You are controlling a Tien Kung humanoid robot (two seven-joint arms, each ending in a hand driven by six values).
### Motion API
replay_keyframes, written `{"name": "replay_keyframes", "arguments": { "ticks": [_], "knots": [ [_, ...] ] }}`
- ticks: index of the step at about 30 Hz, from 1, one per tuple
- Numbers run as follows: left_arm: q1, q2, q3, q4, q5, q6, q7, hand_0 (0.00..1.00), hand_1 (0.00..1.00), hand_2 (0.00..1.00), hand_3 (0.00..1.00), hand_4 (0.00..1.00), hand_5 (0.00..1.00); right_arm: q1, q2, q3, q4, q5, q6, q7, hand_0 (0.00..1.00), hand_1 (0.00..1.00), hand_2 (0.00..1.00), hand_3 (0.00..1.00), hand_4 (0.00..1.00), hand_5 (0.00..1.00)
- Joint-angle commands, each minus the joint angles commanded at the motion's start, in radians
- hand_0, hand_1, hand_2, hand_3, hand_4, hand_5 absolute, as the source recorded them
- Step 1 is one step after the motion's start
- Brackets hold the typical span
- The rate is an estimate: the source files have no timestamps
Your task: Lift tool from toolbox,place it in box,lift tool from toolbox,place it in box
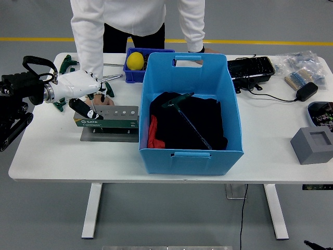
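Observation:
A grey and green tool stand (113,117) sits on the table left of the big blue box (229,104). The box holds black cloth and one green T-handle tool (183,107). My left hand (95,100), white with black fingertips, hovers over the stand's left end, open, its thumb pointing down at the stand top. A green T-handle (107,88) shows just right of its fingers (97,86), and more green-handled tools (66,64) lie behind the hand. A person in white stands at the far side, one hand (102,102) resting behind the stand.
A small blue tray (131,76) with a yellow ball (135,61) stands behind the box. At the right lie a black device (251,70), a brush (297,79), a cable adapter (307,91) and a grey block (312,146).

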Motion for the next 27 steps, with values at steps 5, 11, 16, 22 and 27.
{"name": "replay_keyframes", "arguments": {
  "ticks": [5,11,16,22,27],
  "knots": [
    [-0.025,-0.006,0.048,0.020,0.004,-0.003,0.013,0.825,0.715,0.601,0.489,0.932,0.664,0.001,-0.001,0.000,0.000,-0.001,0.001,0.000,0.619,0.604,0.664,0.539,0.775,0.658],
    [-0.038,-0.007,0.081,0.025,0.013,-0.012,0.028,0.833,0.704,0.589,0.455,0.935,0.668,0.001,-0.001,-0.003,0.000,0.005,0.000,0.000,0.619,0.603,0.664,0.539,0.775,0.658],
    [-0.054,-0.016,0.118,0.047,0.014,-0.003,0.031,0.833,0.704,0.589,0.455,0.935,0.668,0.002,-0.002,-0.003,0.001,0.003,0.002,0.000,0.619,0.603,0.664,0.539,0.775,0.658],
    [-0.070,-0.029,0.140,0.083,0.004,0.012,0.024,0.836,0.708,0.593,0.465,0.938,0.671,0.002,-0.001,-0.004,0.001,0.003,0.002,-0.001,0.620,0.603,0.665,0.540,0.776,0.659],
    [-0.081,-0.033,0.168,0.112,0.002,0.020,0.031,0.839,0.714,0.598,0.465,0.937,0.670,0.003,-0.002,-0.005,0.001,0.006,0.001,0.000,0.620,0.603,0.665,0.540,0.776,0.659]
  ]
}}
